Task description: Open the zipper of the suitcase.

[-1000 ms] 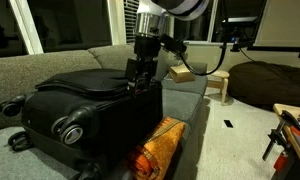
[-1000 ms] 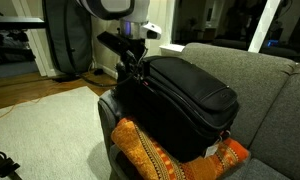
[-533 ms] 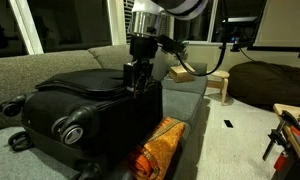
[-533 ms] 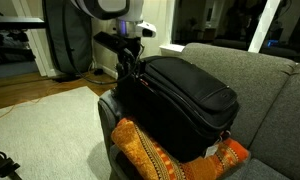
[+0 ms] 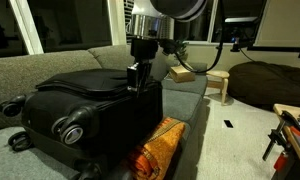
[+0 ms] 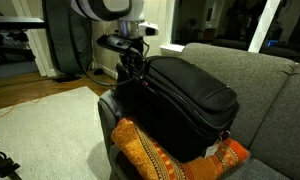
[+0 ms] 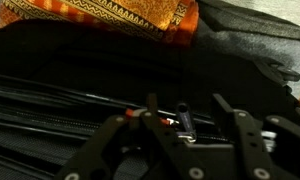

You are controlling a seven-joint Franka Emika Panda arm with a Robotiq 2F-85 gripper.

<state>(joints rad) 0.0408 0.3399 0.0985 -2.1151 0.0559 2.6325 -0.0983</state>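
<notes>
Shifting only a little over the last second, the arm's wrist has leaned slightly sideways in both exterior views. Its black two-pronged fingers (image 5: 137, 80) stay planted at the same spot on the upper edge of the large black soft-sided fabric suitcase (image 5: 90, 108). The seam there looks as closed as it did before, so I judge that the pull along the track has hardly begun, if at all.

The suitcase lies on its side on the grey upholstered sofa (image 5: 50, 65), with a black spinner wheel with a grey hub (image 5: 72, 122) facing one exterior camera. An orange patterned woven blanket lies folded under its lower side.

In the wrist view the fingers (image 7: 151, 110) stand apart, not closed. The small light metallic pull tab (image 7: 186, 122) of the thin black zipper (image 7: 80, 108) sits in the gap between them. Whether either pad touches the tab is too dark to tell, and nothing looks pinched yet.

The suitcase fabric is matt and ribbed with parallel seams, and it should give under pressure. The tab is thin, hard and slick, so it could easily slip once the fingers close on it. The zipper track curves around the suitcase corner just beside the fingers.
</notes>
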